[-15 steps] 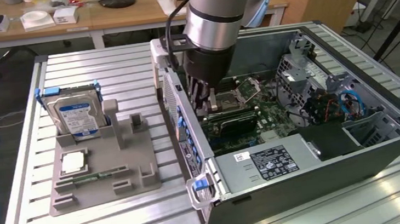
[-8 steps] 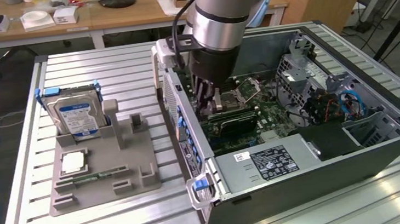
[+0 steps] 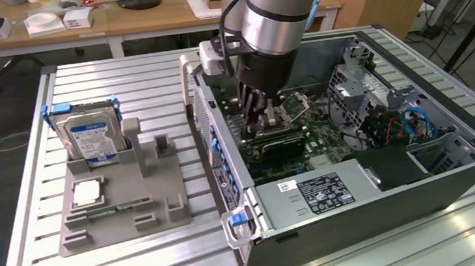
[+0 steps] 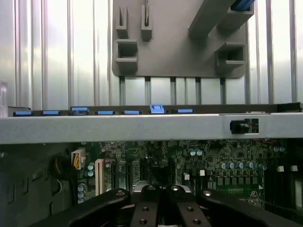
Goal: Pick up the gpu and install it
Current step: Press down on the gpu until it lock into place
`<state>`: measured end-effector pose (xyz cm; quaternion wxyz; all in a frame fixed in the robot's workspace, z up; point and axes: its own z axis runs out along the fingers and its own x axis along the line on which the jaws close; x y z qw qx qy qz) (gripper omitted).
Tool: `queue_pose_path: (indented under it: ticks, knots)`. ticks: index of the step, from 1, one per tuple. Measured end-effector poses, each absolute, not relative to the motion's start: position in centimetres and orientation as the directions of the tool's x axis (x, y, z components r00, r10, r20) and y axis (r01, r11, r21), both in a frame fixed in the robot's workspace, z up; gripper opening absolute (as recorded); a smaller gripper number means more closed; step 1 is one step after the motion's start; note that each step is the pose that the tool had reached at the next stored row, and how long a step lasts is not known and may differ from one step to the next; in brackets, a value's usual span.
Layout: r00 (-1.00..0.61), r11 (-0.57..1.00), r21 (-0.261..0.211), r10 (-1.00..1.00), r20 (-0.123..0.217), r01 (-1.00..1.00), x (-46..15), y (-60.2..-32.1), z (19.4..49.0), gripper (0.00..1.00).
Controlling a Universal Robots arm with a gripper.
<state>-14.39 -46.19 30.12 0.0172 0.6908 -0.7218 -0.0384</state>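
My gripper reaches down inside the open computer case, just above the green motherboard. A thin black card, the gpu, sits directly under the fingers, upright in its slot on the board. In the wrist view the black fingers stand close together with nothing between them. Beyond them lie the motherboard and the grey case wall.
On the exterior view's left, a grey fixture holds a blue-labelled hard drive, a square processor and a green memory stick. The power supply and drive cage crowd the case interior. The fixture lies past the case wall.
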Motion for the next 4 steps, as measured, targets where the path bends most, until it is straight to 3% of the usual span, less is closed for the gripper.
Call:
queue_pose_path:
  ticks: [4]
  knots:
    - [-0.045,0.042,0.079,-0.999,-0.028,-0.996,-14.37,-46.19,30.13,0.11]
